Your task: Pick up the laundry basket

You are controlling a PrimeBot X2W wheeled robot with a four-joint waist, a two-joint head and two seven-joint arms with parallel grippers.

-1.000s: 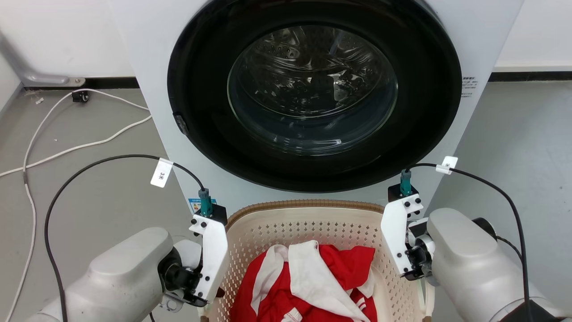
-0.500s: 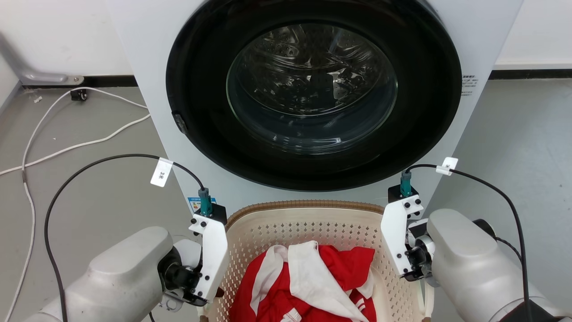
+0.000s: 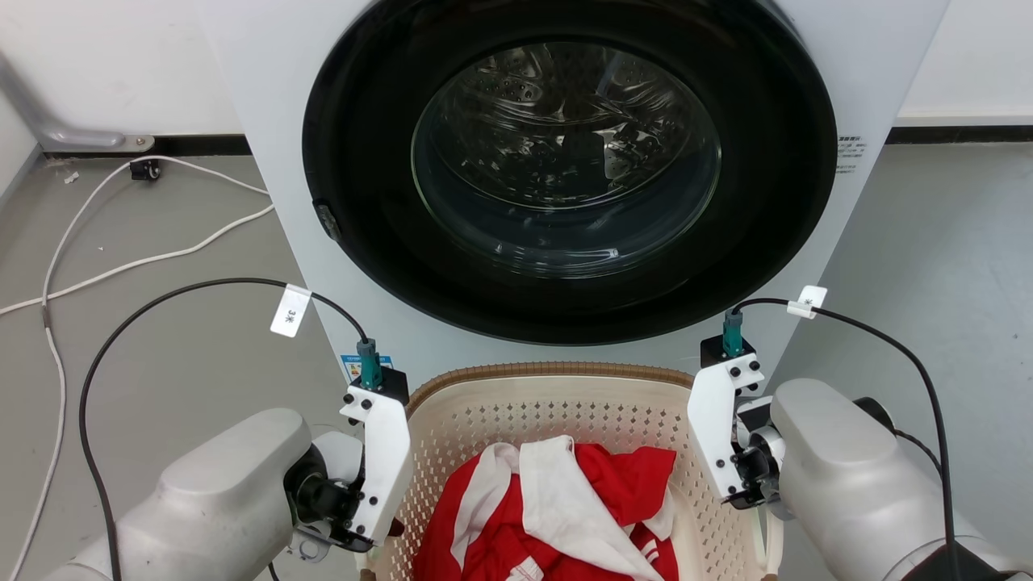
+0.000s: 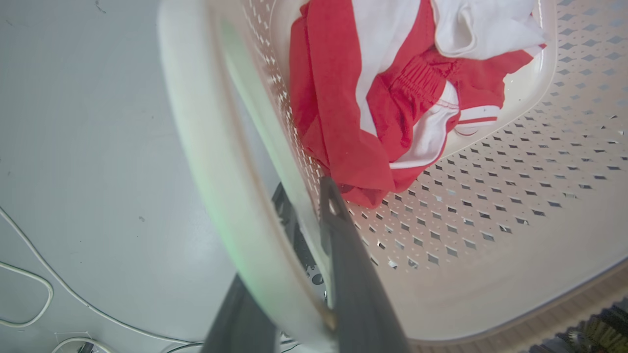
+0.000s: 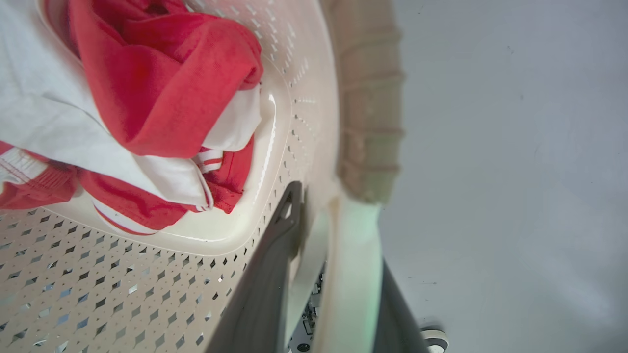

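Note:
The laundry basket [image 3: 549, 372] is cream perforated plastic with a brown woven-look rim, and it sits at the bottom centre of the head view, directly before the washer. Red and white clothes [image 3: 557, 508] lie inside it. My left gripper [image 3: 373, 539] is at the basket's left side. In the left wrist view its fingers [image 4: 343, 255] straddle the white side handle [image 4: 206, 147], one inside the basket wall and one outside, shut on it. My right gripper [image 3: 759, 504] grips the right handle [image 5: 353, 274] the same way, with one finger [image 5: 274, 264] inside the wall.
A white front-loading washing machine [image 3: 266, 161] with its round dark door [image 3: 565, 161] closed rises just behind the basket. White cables [image 3: 121, 266] trail over the grey floor on the left. Black cables loop up from both wrists.
Almost nothing differs. The whole picture has drifted a few pixels, and both grippers keep their hold on the basket's handles.

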